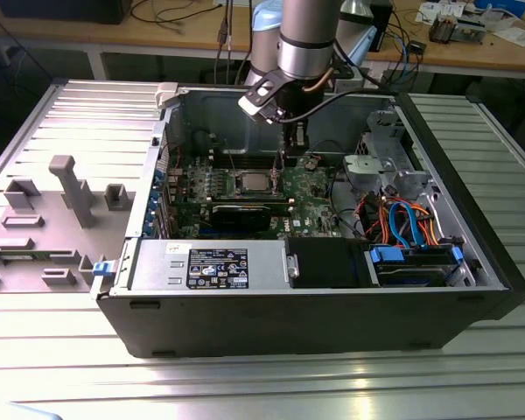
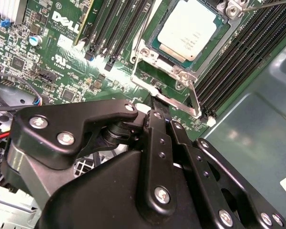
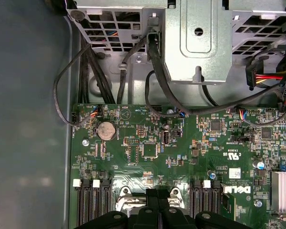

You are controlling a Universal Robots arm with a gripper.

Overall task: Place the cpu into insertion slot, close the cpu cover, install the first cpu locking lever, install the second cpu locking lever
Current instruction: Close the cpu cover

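Cpu [image 2: 188, 31] is seated flat in the slot [image 2: 142, 61], at the middle of the board [image 3: 148, 143] inside the case [image 1: 315, 306] (silver top up). Cover [image 2: 210, 51] stands open beside it, with the chip uncovered. Gripper [image 2: 155, 102] has its fingers pressed together, nothing visible between them. The tips are at the raised cover's free edge, about its middle; contact with it cannot be judged.

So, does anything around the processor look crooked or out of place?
Nothing stands out. The small square cpu with the silver-grey top lies flat and straight in the open slot, beside the thin silver metal cover frame, which is raised.
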